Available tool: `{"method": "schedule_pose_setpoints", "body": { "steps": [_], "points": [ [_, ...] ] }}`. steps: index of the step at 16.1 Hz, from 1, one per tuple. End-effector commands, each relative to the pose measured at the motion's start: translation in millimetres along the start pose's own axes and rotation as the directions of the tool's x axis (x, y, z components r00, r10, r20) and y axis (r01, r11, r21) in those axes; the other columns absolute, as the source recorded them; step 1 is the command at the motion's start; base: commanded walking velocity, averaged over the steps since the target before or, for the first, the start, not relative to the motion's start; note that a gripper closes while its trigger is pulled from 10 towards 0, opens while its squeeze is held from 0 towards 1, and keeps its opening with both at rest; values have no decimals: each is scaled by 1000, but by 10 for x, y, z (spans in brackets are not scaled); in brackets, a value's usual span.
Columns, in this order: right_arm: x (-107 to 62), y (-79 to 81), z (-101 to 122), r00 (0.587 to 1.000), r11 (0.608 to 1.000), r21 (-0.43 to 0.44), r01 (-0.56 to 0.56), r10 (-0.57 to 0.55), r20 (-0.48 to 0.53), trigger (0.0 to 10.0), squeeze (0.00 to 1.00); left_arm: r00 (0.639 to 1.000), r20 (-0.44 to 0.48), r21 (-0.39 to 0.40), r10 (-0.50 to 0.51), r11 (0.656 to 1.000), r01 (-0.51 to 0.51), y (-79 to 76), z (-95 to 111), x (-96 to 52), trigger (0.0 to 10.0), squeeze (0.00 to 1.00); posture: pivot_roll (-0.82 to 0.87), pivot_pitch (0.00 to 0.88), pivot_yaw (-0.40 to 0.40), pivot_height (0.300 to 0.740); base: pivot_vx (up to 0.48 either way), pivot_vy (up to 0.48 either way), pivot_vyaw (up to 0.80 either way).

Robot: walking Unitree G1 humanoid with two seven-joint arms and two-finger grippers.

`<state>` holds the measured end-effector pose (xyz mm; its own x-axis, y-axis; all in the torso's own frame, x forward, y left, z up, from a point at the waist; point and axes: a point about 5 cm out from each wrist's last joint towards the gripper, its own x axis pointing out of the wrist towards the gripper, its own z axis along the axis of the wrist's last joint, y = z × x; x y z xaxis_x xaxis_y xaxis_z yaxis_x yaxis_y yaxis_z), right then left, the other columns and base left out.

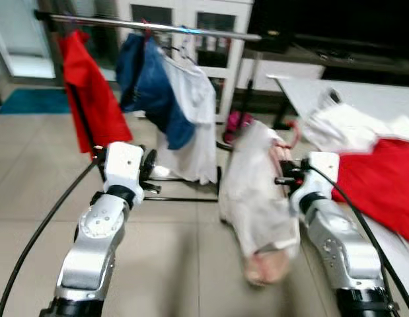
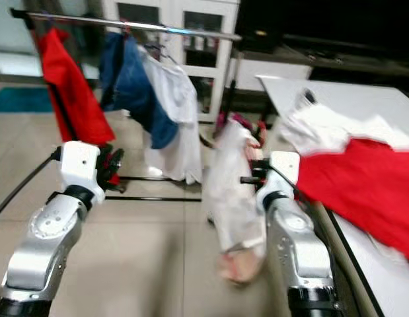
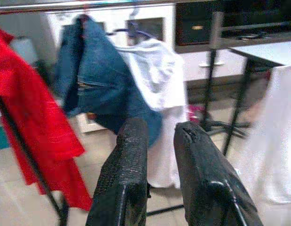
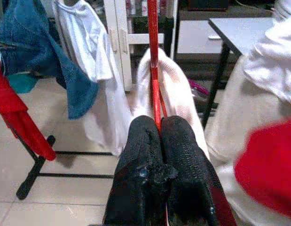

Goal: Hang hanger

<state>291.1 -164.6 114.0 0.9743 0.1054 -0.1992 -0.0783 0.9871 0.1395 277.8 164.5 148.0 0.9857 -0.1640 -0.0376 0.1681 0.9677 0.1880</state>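
Head and wrist views, blurred throughout. My right gripper [image 4: 158, 129] was closed, its two black fingers pressed together on the thin red hanger [image 4: 153, 56], which rose straight up between them and was cut off at the frame edge, so its hook could not be made out. A pale cream garment [image 1: 257, 191] was draped over that hanger and hung down to the left of my right gripper in the head views, leaving the gripper visible; its lower end was too smeared to read.

My left gripper [image 3: 154, 155] was raised to the left, its fingers parted by a narrow gap and holding nothing.

Farther off stood a metal clothes rail [image 1: 158, 26] on a black frame. From left to right it carried a red garment [image 1: 92, 92], a blue denim garment [image 1: 148, 86] and a white shirt [image 1: 197, 112]; their own hangers were hard to distinguish. The held hanger was nearer than the rail and to its right, apart from it.

At the right, a white table [image 1: 363, 99] bore a heap of white cloth [image 1: 343, 125] and a red cloth [image 1: 382, 185], the latter cut off by the frame. A white cabinet with glass doors [image 1: 211, 26] stood behind the rail, its contents indistinct.
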Motion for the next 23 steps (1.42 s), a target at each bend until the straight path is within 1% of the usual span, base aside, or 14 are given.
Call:
{"method": "schedule_pose_setpoints", "body": {
  "steps": [1,8,16,18,20,21,22,23],
  "points": [
    [31,119,136,997,999,-4,-40,41,65,10000,0,1000,10,16,20,1000,-20,73,27,-1,10000,0,135,0,-88,740,480,0,0],
    [61,139,173,996,999,-10,-42,43,82,10000,0,1000,12,15,7,1000,-7,56,27,11,10000,0,136,0,-86,740,480,0,0],
    [80,91,253,994,999,-38,-25,29,107,10000,0,1000,6,19,-18,1000,18,17,13,5,10000,0,136,0,-92,740,480,0,0],
    [73,61,271,994,999,-51,-15,21,109,10000,0,1000,2,22,-30,999,30,5,4,0,10000,0,136,0,-92,740,480,0,0],
    [60,-22,297,994,997,-75,-11,19,104,10000,0,999,-3,24,-52,998,52,-24,-4,-3,10000,0,130,0,-88,740,480,0,0],
    [54,-20,290,994,994,-91,-61,68,81,10000,0,998,-5,25,-59,998,59,-34,-5,0,10000,0,129,0,-86,740,480,0,0],
    [15,37,271,983,976,-124,-177,183,31,10000,0,997,-8,31,-78,996,78,-53,-4,1,10000,0,128,0,-85,740,480,0,0],
    [3,54,265,978,970,-130,-205,209,18,10000,0,997,-9,32,-82,996,82,-57,-4,1,10000,0,128,0,-85,740,480,0,0]
  ]
}}
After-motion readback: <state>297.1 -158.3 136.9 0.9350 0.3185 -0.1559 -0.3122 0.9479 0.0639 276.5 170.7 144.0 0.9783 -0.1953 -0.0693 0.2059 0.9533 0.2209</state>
